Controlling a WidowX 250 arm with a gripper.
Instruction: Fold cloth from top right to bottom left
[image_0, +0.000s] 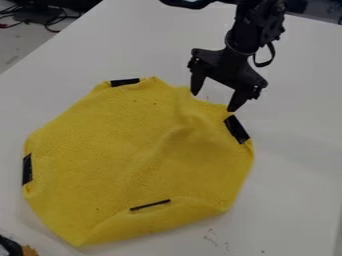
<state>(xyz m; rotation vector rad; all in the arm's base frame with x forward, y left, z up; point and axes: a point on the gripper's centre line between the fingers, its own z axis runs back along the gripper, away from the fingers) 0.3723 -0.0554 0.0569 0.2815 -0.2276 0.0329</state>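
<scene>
The yellow cloth (133, 150) lies on the white worktop (300, 165), well in from its far edge (four black patches (236, 129) mark the fabric). At the cloth's upper right, the gripper (213, 102) points down, its jaws wide apart; whether they touch it, I cannot tell.

There is one yellow cloth (133, 150), and it carries four black strips (236, 129), one near each of four stretches of its edge. One white table (294, 175) lies under it. One black robot arm (250, 25) ends in one gripper (214, 102) with two fingers (238, 99), and one black loop (266, 59) hangs at its side. The cables (50, 22) at upper left seem to number at least two, though they tangle too much for a sure count.
</scene>
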